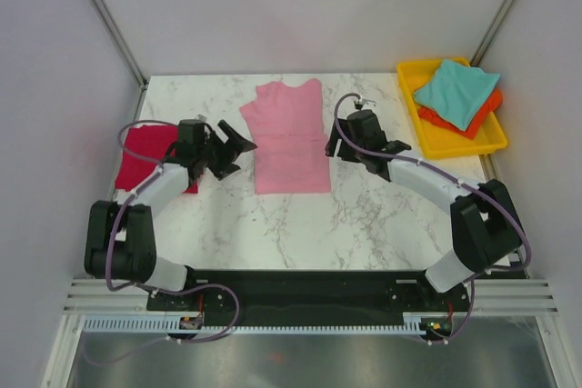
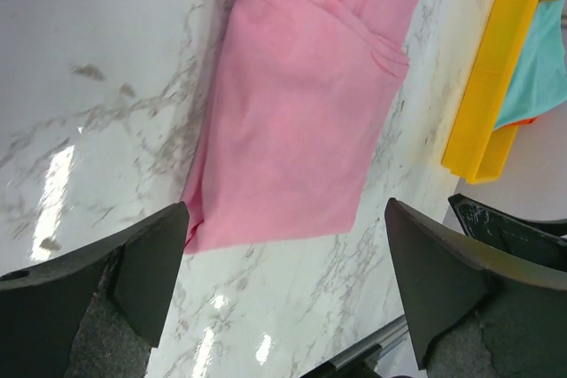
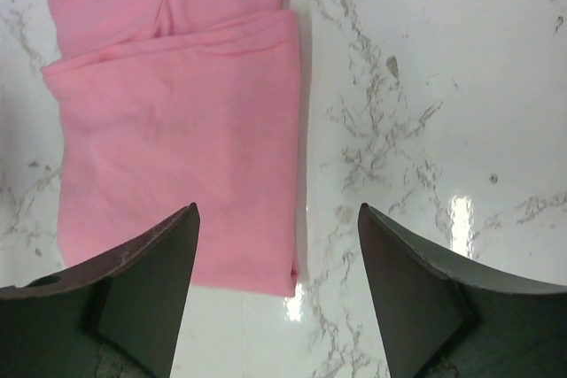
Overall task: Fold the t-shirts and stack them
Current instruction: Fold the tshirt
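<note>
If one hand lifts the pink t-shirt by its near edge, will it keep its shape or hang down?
The pink t-shirt is thin cloth lying flat in layers, so it would probably droop and unfold. It looks light for its size. On the glossy table, a push may bunch it.

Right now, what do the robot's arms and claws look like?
The left arm and right arm are white tubes with chunky black joints. A thin purple cable loops along each. The left gripper and right gripper each have two dark wedge-shaped fingers.
</note>
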Motion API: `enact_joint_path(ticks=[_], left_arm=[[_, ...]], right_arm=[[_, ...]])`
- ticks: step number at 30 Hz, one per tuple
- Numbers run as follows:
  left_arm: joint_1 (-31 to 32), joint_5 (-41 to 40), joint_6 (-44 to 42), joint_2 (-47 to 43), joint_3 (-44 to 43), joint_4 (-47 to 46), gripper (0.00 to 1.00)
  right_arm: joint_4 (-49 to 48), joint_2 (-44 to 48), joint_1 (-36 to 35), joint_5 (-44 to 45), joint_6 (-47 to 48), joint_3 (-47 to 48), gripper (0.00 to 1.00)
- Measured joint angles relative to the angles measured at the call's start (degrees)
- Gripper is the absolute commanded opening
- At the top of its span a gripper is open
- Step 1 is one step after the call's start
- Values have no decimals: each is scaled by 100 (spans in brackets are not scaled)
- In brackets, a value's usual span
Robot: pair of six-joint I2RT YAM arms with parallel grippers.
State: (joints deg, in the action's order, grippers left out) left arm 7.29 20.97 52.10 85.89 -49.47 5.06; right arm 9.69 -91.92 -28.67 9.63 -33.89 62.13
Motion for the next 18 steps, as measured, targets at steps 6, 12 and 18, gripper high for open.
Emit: enact_joint_path(ticks=[6, 12, 18], left_arm=[[33, -289, -129, -822, 872, -28, 86], [271, -225, -428, -627, 1141, -46, 75], [439, -208, -566, -599, 1209, -57, 74]], right_arm=[[-396, 634, -118, -142, -33, -844, 59], [-820, 192, -118, -439, -199, -1290, 55], [-1021, -149, -153, -931, -262, -1484, 55]])
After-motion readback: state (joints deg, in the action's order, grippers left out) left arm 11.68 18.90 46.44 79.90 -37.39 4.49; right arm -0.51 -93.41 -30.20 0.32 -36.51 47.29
